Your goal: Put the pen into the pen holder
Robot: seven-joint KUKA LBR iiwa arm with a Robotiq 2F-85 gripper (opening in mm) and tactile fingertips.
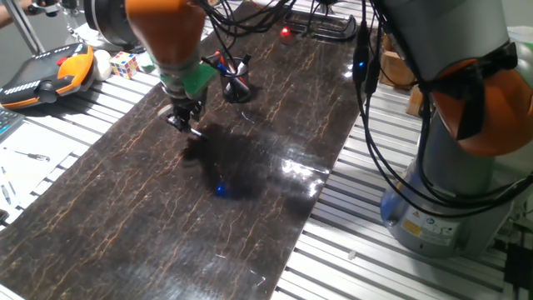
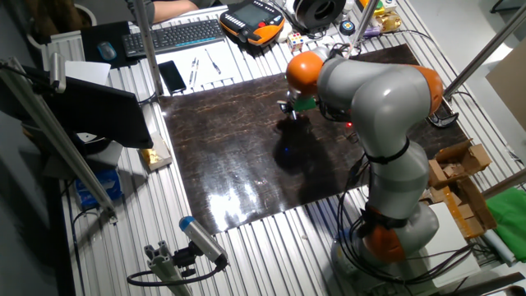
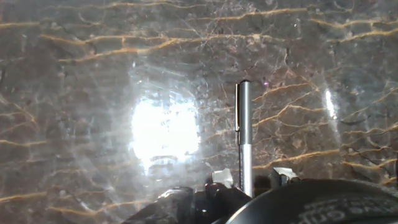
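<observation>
The pen (image 3: 245,134), thin with a dark clip and a pale shaft, runs straight up the hand view from between my fingers (image 3: 221,177). In one fixed view my gripper (image 1: 186,125) hangs just above the dark marble-look board (image 1: 125,208), with the pen's pale end (image 1: 196,132) poking out at its tip. The jaws are part open around the pen. The pen holder (image 1: 237,83), a small black cup with a red and a blue pen in it, stands on the board behind and to the right of the gripper. In the other fixed view the gripper (image 2: 292,112) shows and the holder is hidden by the arm.
An orange teach pendant (image 1: 42,75) and a colour cube (image 1: 125,62) lie off the board's back left. The arm's base (image 1: 450,192) and hanging cables (image 1: 366,92) stand at the right. A keyboard (image 2: 173,34) lies beyond the far edge.
</observation>
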